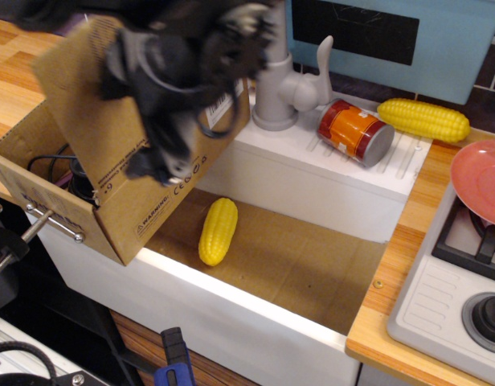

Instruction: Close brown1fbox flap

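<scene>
The brown1fbox stands at the left on the sink's corner, with black print on its right wall and a metal rod on its front wall. Its flap stands raised and tilted leftward over the opening, covering most of it. My gripper is motion-blurred and lies against the flap's outer face near its lower right part. Whether its jaws are open or shut does not show. Inside the box only a black cable and a dark object show in the remaining gap.
A yellow corn cob lies in the sink on a flat cardboard sheet. Behind are a grey faucet, a red-orange can and a second corn cob. A pink plate and a stove are at the right.
</scene>
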Tool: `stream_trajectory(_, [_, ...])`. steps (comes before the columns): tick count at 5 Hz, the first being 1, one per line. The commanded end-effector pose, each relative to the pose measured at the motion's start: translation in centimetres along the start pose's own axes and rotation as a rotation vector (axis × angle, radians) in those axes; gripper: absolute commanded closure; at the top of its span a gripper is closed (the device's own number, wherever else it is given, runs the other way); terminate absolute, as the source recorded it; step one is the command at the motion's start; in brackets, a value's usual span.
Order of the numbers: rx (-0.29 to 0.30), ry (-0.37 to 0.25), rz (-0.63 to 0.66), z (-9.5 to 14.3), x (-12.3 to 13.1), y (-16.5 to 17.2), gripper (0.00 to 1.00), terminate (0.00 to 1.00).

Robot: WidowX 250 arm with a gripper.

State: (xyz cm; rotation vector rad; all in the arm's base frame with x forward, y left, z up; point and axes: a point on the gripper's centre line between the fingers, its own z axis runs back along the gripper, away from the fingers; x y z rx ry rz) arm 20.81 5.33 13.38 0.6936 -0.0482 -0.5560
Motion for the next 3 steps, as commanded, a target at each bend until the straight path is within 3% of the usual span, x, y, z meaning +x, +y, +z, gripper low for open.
stream_trajectory(1, [0.079,-0.047,-0.078,0.3,0.8,4.3,0.0,0.0])
stream_trajectory(2, [0.076,-0.099,-0.102,-1.0,0.0,5.7,0.0,0.0])
stream_trajectory(3, [0.025,-0.122,-0.088,-2.3,-0.1,6.5,0.0,1.0])
